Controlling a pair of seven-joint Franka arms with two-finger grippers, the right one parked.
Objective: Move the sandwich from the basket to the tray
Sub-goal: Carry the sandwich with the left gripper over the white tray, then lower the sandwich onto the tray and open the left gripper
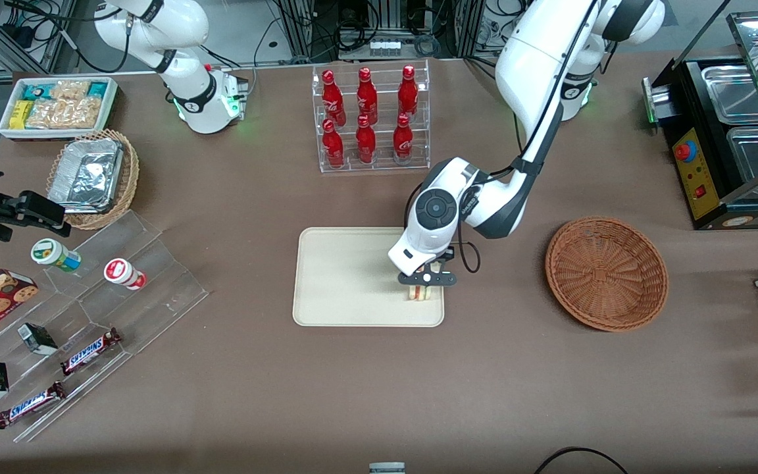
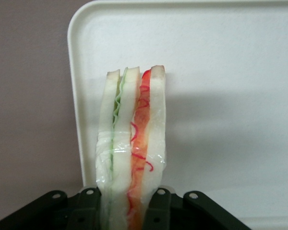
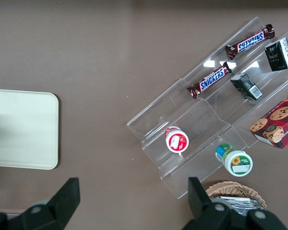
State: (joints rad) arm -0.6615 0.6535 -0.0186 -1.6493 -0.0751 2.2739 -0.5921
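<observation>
I held the sandwich [image 2: 132,143], soft and film-wrapped, by its base in the end effector [image 1: 426,279] clamped lightly across the slices, over the tray [image 1: 339,276] corner nearest the basket [image 1: 606,273].

We see the sandwich [image 2: 132,153], white bread layered with green and red-orange filling in clear wrap, clamped between the fingers of the tool [image 1: 426,279] over the cream tray [image 1: 339,276] at its corner nearest the empty reddish-brown wicker basket [image 1: 606,273].
</observation>
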